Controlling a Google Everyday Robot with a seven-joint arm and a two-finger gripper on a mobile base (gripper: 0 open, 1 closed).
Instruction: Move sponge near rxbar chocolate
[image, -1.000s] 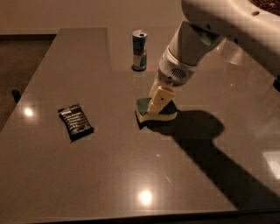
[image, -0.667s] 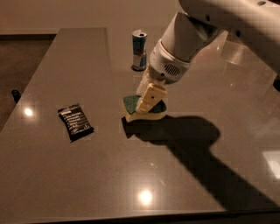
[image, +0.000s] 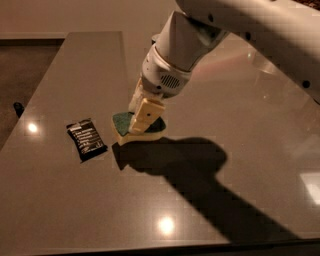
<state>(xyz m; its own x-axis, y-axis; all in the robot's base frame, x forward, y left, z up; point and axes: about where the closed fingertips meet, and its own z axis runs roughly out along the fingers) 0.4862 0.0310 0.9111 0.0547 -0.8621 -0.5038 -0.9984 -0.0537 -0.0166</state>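
Note:
The sponge (image: 121, 126), dark green on top over a pale yellow body, is held between the cream fingers of my gripper (image: 141, 118) just above the grey table. The gripper is starting to open around the sponge. The rxbar chocolate (image: 86, 138), a flat black wrapper with white print, lies on the table just left of the sponge, a small gap apart. The white arm comes in from the upper right and hides the area behind the gripper.
The grey table (image: 75, 210) reaches to a front edge at the bottom and a left edge beside a dark floor. The arm's large shadow falls to the right of the sponge. The drink can is hidden behind the arm.
The gripper has carried the sponge left and toward the front of the table, from near the drink can to close beside the rxbar chocolate. The arm now covers the can.

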